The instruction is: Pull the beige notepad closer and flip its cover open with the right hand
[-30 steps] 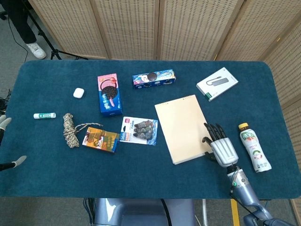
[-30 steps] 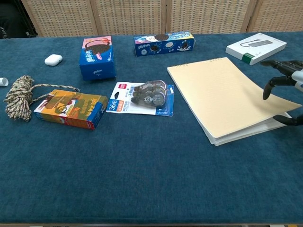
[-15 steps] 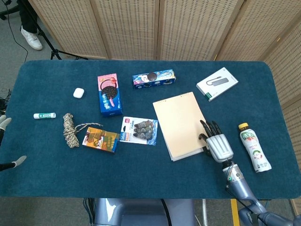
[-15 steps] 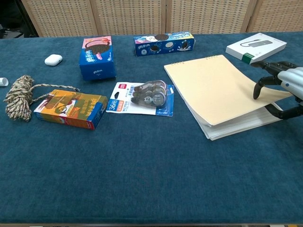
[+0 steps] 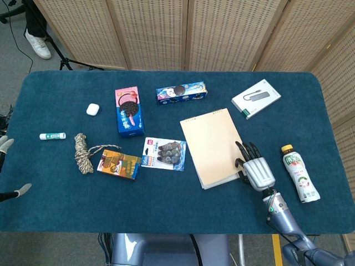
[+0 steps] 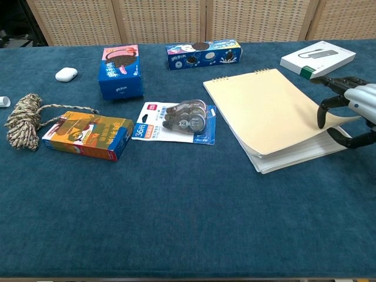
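Note:
The beige spiral-bound notepad (image 5: 211, 145) (image 6: 270, 111) lies right of the table's middle, turned slightly. My right hand (image 5: 256, 169) (image 6: 355, 106) is at its near right corner. There the fingers sit on top of the cover and the thumb reaches in under it, so the hand pinches the cover's edge. That corner is lifted a little off the white pages; the rest of the cover lies flat. My left hand shows only at the left edge of the head view.
A white box (image 5: 255, 98) (image 6: 318, 59) lies behind the notepad, and a bottle (image 5: 299, 173) lies right of my hand. A correction tape pack (image 5: 163, 153) (image 6: 176, 122) sits just left of the pad. Cookie boxes (image 5: 181, 92), rope (image 5: 83, 152) and an orange box (image 5: 118, 164) are farther left.
The notepad slid a little to the left and its near right corner rose under my right hand. In the last half second almost nothing moved.

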Robot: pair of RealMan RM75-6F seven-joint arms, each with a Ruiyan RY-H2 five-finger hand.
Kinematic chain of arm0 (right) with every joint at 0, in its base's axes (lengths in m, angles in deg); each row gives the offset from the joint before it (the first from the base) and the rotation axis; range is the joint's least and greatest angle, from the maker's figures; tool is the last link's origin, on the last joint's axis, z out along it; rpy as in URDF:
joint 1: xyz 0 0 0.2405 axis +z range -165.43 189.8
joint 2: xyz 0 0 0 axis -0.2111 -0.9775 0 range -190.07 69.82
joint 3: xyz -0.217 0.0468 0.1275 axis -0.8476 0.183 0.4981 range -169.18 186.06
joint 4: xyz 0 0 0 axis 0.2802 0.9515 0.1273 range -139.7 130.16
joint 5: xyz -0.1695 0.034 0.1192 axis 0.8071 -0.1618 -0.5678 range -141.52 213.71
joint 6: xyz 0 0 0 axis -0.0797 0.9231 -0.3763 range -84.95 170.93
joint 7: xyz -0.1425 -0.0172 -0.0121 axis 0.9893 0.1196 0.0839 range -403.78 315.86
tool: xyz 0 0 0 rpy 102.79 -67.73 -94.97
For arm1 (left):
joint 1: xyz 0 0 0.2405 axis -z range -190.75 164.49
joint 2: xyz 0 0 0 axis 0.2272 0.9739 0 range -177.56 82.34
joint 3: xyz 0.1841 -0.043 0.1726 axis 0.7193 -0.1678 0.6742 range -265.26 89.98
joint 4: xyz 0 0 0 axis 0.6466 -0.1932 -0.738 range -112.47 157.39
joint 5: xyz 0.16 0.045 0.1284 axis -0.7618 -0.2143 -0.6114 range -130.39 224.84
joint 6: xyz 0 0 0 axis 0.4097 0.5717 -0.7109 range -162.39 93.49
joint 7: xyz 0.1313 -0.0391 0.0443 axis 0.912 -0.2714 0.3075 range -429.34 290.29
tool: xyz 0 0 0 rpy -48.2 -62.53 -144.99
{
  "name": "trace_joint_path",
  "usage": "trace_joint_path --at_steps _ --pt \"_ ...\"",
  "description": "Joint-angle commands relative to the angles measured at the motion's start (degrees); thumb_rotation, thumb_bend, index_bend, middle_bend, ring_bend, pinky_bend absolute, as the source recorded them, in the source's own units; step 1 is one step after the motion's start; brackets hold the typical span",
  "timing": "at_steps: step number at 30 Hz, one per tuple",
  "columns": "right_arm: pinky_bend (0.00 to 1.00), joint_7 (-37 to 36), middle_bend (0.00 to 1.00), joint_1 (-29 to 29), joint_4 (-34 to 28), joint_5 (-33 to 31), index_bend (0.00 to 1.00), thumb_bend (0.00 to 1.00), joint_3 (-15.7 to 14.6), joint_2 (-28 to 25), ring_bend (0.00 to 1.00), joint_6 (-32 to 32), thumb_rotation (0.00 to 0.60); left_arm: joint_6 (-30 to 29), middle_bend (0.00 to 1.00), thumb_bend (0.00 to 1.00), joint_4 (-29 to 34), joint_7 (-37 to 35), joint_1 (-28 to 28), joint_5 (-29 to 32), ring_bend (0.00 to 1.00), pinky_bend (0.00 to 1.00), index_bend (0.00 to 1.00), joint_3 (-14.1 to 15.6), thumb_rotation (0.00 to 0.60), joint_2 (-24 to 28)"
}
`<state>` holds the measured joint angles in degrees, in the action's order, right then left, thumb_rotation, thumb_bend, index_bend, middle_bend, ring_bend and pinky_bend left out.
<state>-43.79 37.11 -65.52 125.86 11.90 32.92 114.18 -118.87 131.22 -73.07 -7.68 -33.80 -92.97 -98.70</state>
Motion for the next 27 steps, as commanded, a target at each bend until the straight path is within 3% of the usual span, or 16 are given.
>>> trace_joint_path --at_steps 1,13,27 --pt "0.0 -0.35 0.0 0.01 -0.02 0.43 0.6 0.67 -0.51 -0.32 0.0 0.05 0.6 0.03 0.0 0.0 0.01 0.05 0.02 0.05 0.0 0.0 0.0 -0.01 0.6 -0.02" --pt "0.0 -3.71 0.02 -1.12 -1.07 3.83 0.63 0.67 -4.35 -3.67 0.0 1.84 0.6 0.15 0.0 0.0 0.0 0.34 0.11 0.1 0.0 0.0 0.0 0.0 0.6 -0.12" --pt "0.0 -6.92 0.03 -2.18 -8.18 12.96 0.65 0.67 -12.24 -12.41 0.0 5.23 0.6 0.59 0.0 0.0 0.36 1.92 0.38 0.25 0.0 0.0 0.0 0.17 0.6 -0.6"
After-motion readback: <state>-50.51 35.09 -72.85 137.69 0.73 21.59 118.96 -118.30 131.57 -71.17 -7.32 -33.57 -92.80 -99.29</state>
